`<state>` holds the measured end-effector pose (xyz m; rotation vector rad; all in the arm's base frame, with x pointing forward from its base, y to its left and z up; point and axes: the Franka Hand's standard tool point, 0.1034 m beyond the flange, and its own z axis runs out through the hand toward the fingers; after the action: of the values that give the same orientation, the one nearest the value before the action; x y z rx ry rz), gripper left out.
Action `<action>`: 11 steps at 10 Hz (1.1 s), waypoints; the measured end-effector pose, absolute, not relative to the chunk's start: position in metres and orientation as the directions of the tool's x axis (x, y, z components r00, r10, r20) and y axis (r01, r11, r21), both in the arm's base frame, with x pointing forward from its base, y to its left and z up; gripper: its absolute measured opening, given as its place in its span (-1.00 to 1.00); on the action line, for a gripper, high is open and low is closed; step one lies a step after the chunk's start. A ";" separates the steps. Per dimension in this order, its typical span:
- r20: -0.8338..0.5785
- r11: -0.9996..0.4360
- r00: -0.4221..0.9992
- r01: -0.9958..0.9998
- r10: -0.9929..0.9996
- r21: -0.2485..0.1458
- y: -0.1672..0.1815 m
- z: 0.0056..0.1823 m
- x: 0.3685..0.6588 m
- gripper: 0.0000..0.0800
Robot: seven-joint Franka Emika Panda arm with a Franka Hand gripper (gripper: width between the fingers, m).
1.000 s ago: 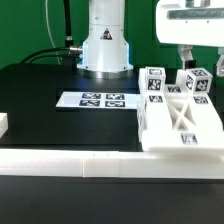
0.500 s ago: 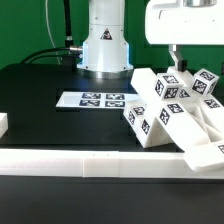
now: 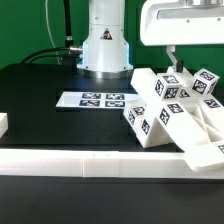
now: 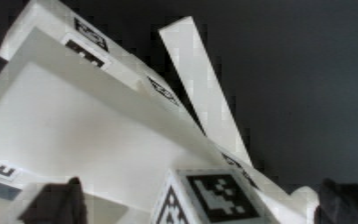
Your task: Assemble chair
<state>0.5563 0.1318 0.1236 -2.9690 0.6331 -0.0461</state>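
The gripper (image 3: 176, 68) hangs released above the tilted chair (image 3: 170, 112), slumped against the border wall (image 3: 100, 162) at the exterior view's right; a square, centred regrasp looks needed to right it.

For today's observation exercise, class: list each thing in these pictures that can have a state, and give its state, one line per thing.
chair: partly assembled, tipped over, leaning against the border wall.
claw: open, holding nothing, just above the chair.
border wall: lying across the table.
marker board: flat on the table, bare.
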 end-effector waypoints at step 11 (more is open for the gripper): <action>0.051 -0.907 0.909 -0.405 -0.413 -0.118 0.111 0.109 0.534 0.62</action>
<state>0.5342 0.1108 0.1085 -2.9673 0.6371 -0.1141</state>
